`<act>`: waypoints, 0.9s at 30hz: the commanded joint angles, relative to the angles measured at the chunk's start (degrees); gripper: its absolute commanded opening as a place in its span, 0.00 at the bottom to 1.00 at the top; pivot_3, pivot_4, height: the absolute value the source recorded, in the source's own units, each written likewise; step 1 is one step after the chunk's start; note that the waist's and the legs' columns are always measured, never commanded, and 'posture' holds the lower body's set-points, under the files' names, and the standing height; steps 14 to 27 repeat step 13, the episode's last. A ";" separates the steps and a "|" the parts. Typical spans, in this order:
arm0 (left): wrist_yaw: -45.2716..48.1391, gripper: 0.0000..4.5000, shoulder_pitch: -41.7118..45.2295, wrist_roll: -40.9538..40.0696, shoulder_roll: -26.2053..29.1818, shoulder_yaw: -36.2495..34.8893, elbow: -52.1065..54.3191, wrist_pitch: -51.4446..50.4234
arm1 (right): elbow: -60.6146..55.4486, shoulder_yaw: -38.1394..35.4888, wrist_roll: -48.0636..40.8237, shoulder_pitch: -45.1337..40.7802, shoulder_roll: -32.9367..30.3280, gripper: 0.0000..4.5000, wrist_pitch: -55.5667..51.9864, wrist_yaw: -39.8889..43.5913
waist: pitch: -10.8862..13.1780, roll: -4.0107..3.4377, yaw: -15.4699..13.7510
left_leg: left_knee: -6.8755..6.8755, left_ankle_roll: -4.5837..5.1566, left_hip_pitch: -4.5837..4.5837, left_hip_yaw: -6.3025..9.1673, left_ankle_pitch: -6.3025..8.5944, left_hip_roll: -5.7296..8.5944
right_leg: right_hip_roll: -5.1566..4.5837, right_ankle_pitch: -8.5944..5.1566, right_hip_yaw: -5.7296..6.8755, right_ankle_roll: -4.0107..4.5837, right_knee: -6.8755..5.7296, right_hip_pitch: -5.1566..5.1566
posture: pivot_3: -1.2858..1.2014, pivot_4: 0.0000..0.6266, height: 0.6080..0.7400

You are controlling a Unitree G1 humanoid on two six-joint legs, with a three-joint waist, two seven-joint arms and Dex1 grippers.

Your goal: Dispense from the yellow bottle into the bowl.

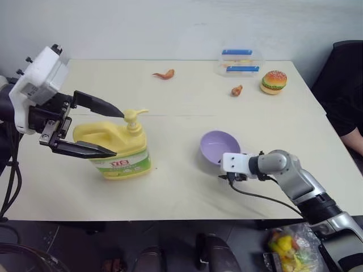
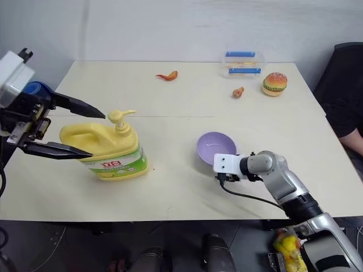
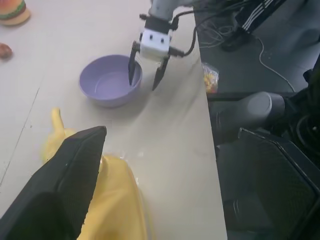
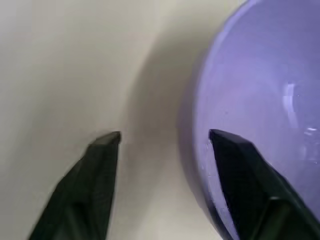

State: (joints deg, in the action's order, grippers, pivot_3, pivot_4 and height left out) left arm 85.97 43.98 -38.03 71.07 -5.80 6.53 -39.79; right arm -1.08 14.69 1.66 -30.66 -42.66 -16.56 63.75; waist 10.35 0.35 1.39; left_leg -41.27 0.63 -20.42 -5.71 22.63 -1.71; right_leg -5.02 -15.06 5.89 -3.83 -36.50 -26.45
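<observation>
Judged bottle (image 1: 121, 152) heavy, stiff, slick, best gripped by handle; left gripper (image 1: 112, 132) gaped empty mid-left, right gripper (image 3: 145, 75) open astride bowl (image 1: 219, 147) rim.

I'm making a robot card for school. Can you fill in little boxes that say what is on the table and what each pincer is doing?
yellow bottle: upright on the table, pump top on
bowl: purple, upright, right of the bottle
left pincer: open, fingers in the air short of the bottle
right pincer: open, straddling the bowl's rim
far side: toy burger, clear box with blue lids
</observation>
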 commanded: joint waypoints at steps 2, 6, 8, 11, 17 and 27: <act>2.35 1.00 -3.92 0.74 4.70 -6.58 -4.60 1.29 | -9.99 -16.77 -17.17 0.53 -11.22 0.88 -14.67 10.63 | 0.02 -0.02 -0.27 | 0.02 0.01 -0.01 0.04 0.01 -0.02 | 0.02 0.00 0.04 0.00 0.04 0.01 | 0.52 0.24 1.00; 3.57 1.00 -9.83 1.00 8.85 -13.21 -11.04 1.08 | -7.23 -27.56 -24.92 5.15 -21.64 0.88 -19.09 18.92 | 0.02 -0.01 -1.08 | 0.13 0.08 0.01 0.03 0.05 -0.06 | 0.10 0.00 0.07 0.01 0.22 0.05 | 0.52 0.24 1.00; 3.56 1.00 -13.12 2.61 10.93 -16.57 -17.52 1.97 | -2.76 -32.59 -27.01 7.44 -25.76 0.88 -20.26 21.76 | 0.02 0.00 -1.13 | 0.17 0.12 0.05 -0.06 0.07 -0.04 | 0.14 0.00 0.04 0.01 0.26 0.05 | 0.52 0.24 1.00; 4.45 1.00 -16.66 3.66 12.79 -19.86 -22.71 3.62 | 2.06 -36.38 -29.05 9.14 -28.87 0.88 -20.70 23.72 | 0.02 0.00 -1.11 | 0.22 0.16 0.20 -0.34 0.09 -0.03 | 0.15 0.01 -0.12 -0.01 0.45 0.05 | 0.52 0.24 1.00; 3.65 1.00 -16.69 3.20 13.30 -20.88 -24.66 3.41 | 4.22 -37.17 -29.46 9.33 -29.61 0.88 -20.00 23.67 | 0.02 0.00 -1.12 | 0.22 0.16 0.24 -0.49 0.09 -0.08 | 0.15 0.01 -0.15 0.00 0.43 0.05 | 0.52 0.24 1.00; 3.65 1.00 -16.69 3.20 13.30 -20.88 -24.66 3.41 | 4.22 -37.17 -29.46 9.33 -29.61 0.88 -20.00 23.67 | 0.02 0.00 -1.12 | 0.22 0.16 0.24 -0.49 0.09 -0.08 | 0.15 0.01 -0.15 0.00 0.43 0.05 | 0.52 0.24 1.00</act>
